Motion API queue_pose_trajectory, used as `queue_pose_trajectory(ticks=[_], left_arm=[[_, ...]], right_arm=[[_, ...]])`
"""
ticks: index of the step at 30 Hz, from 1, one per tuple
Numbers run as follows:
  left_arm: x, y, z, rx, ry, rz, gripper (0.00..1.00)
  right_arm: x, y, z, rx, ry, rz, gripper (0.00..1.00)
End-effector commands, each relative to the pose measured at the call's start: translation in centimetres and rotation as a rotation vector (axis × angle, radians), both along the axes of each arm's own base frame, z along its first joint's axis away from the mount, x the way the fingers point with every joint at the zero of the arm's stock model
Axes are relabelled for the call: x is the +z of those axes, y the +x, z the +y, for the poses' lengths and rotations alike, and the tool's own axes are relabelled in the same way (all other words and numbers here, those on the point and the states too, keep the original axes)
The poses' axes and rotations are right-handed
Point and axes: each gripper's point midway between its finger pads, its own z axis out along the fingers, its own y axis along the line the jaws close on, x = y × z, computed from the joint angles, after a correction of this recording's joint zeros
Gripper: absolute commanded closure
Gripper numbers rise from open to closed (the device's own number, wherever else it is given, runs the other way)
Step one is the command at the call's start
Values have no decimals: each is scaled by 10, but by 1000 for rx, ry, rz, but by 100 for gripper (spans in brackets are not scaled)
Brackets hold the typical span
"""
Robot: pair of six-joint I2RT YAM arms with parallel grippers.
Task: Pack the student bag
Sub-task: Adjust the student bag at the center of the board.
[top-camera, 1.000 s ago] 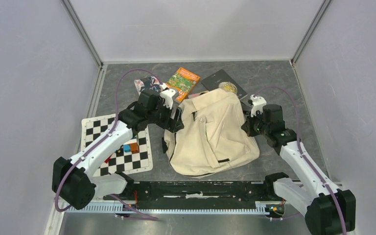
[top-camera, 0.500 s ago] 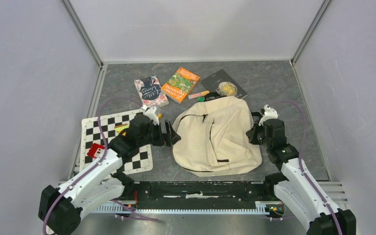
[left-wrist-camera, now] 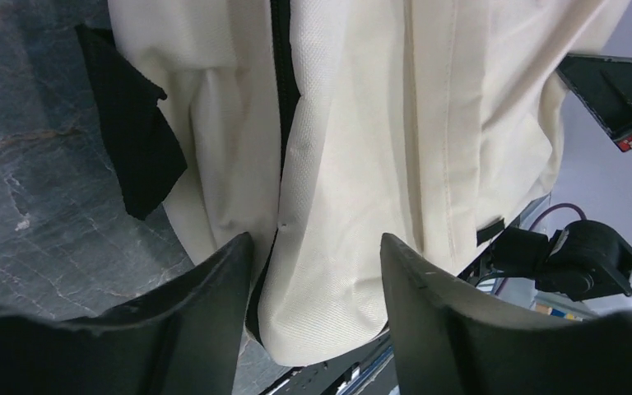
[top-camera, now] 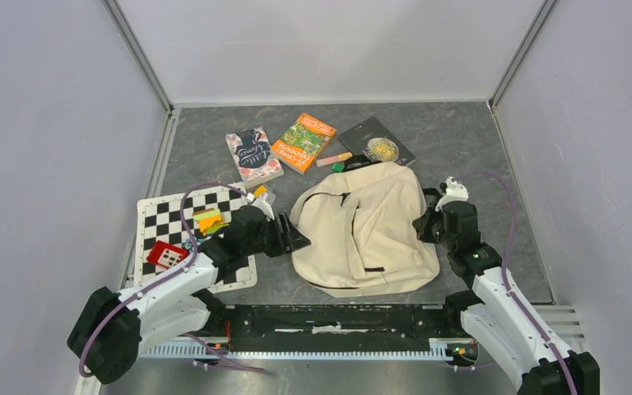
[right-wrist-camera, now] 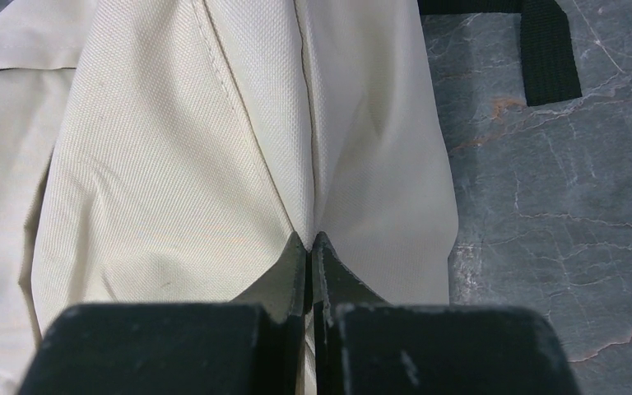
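Cream student bag (top-camera: 366,226) with black straps; black-and-white checkered mat (top-camera: 158,220); orange-green book (top-camera: 304,141); grey marbled table (top-camera: 461,140).

The student bag (top-camera: 362,234) lies right of the mat (top-camera: 155,216) (books (top-camera: 304,141) behind it).

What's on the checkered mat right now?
A red piece and a small stack of yellow, green and orange pieces. The left arm covers the mat's near right corner, so anything lying there is hidden.

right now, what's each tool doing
left tool: open, holding nothing, fingers at the student bag
right tool: closed, pinching a fold of the student bag
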Motion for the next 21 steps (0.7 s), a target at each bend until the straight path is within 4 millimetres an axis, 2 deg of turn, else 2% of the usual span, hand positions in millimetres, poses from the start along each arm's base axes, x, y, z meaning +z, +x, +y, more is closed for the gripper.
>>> queue_pose_trajectory(ticks=[1,7,11,17,21], left_arm=[[3,3,-15,-22,-49,2,42],[7,11,-13,-9,-23,-29,80],[23,22,-12,0,3,-97,97],[34,48,-4,-10,155,-189,98],[28,51,-6,-32,186,-175,98]], right_arm=[[12,10,3,-13,19,-57,100],[10,8,7,7,6,-42,100],[3,0,13,16,-15,-10,100],[-8,-14,24,31,-37,15,100],[-11,-18,23,18,-40,19,100]])
